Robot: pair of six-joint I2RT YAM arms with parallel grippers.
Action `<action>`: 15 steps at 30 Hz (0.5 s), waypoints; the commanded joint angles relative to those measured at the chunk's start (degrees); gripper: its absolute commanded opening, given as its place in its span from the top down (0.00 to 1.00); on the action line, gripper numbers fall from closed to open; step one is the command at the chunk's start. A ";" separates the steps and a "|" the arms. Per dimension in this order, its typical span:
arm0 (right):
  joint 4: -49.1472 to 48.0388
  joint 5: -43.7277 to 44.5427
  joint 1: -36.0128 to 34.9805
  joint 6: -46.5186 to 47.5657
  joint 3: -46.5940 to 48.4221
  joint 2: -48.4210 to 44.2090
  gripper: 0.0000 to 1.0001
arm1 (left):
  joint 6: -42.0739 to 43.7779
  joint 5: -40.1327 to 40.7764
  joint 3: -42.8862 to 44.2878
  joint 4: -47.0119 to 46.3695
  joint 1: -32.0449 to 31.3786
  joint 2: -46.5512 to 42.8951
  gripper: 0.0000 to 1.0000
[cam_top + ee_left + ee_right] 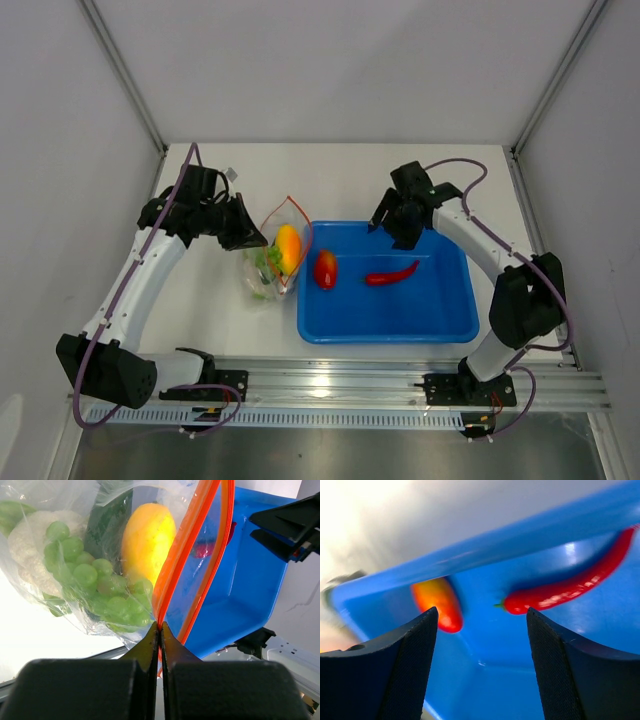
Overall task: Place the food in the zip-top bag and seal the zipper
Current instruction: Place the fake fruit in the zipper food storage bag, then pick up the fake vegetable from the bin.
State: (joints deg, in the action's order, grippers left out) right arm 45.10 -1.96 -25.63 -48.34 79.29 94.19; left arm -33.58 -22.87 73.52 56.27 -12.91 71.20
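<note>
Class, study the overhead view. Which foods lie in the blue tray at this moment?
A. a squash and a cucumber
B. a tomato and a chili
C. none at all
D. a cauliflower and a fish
B: the tomato and the chili lie on the floor of the blue tray, while the yellow squash sits inside the clear bag beside it.

Right wrist view: red chili (565, 587) blurred, tip cut off at upper right edge; tomato (439, 602) blurred, center left. Left wrist view: zip-top bag (60, 492) cropped by top and left edges.
</note>
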 commanded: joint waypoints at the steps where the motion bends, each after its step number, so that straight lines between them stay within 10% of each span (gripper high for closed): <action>1: 1.74 3.28 1.36 -5.80 -2.90 0.55 0.28 | -0.25 -0.77 0.22 -1.08 -0.10 -1.59 0.99; 15: 2.88 5.47 5.15 -12.83 -10.03 2.30 0.32 | -0.08 -1.21 -0.04 -1.43 -0.10 -0.62 0.99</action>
State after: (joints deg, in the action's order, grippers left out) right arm 46.46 0.91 -21.10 -57.93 69.78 95.02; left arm -33.58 -22.90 73.47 56.23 -12.91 71.20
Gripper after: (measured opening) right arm 0.678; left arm 0.005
